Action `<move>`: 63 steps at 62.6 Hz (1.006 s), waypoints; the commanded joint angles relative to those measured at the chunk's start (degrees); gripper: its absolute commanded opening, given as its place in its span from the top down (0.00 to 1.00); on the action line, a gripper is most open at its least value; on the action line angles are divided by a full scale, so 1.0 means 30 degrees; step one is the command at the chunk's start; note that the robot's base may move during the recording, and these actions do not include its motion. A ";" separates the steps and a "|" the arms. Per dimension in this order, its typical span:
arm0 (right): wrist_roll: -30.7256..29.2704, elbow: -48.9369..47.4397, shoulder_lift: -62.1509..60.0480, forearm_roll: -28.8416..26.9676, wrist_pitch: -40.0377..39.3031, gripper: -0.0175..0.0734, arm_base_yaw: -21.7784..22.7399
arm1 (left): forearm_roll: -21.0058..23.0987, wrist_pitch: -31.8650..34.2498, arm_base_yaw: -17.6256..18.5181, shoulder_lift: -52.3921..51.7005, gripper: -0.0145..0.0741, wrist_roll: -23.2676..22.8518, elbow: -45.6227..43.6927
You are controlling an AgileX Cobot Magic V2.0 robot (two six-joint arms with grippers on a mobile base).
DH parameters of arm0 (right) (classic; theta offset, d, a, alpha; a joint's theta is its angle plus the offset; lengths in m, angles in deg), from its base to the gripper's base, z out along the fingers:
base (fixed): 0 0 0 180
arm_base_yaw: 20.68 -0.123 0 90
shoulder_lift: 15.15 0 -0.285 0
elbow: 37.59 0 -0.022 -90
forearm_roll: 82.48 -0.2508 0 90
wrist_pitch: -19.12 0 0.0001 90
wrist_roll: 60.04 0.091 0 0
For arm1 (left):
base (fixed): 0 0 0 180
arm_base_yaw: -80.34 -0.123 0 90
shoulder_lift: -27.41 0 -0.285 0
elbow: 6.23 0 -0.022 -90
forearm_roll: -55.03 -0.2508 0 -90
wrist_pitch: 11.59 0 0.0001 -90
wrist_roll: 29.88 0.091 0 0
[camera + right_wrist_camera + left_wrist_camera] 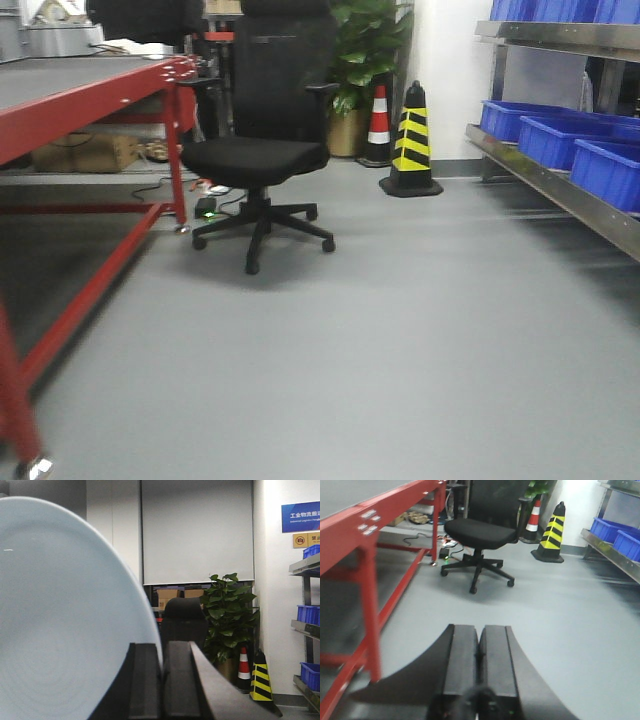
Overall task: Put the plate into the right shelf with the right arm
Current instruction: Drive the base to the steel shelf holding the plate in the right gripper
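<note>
Grey floor (400, 350) separated the blue-binned steel shelf (560, 180) from the black right gripper (162, 680), clamped on the edge of the round pale plate (60, 620), evidently for carrying; the left gripper (479, 665) sat closed, empty.

Plate (60, 620) is up on edge, pale and plain, its rim pinched in the closed right gripper (161, 655). It's held well to the left of the shelf (560, 188), a steel rack with a shiny front rail and blue bins (560, 140) lined up on it.

Matte black left pincer (479, 629) and right pincer (163, 646), slab-fingered, flared.
</note>
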 commanded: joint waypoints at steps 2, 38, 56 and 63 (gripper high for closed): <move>-0.0100 -0.0580 0.0119 0.0268 -0.1554 0.75 0.0121 | -0.0003 0.1679 0.0073 -0.0121 0.89 -0.0112 0.0181; -0.0100 -0.0580 0.0119 0.0268 -0.1554 0.75 0.0121 | -0.0003 0.1679 0.0073 -0.0121 0.89 -0.0112 0.0181; -0.0100 -0.0580 0.0119 0.0268 -0.1554 0.75 0.0121 | -0.0003 0.1679 0.0033 -0.0121 0.89 -0.0112 0.0181; -0.0100 -0.0580 0.0119 0.0268 -0.1554 0.75 0.0121 | -0.0003 0.1679 0.0033 -0.0121 0.89 -0.0112 0.0181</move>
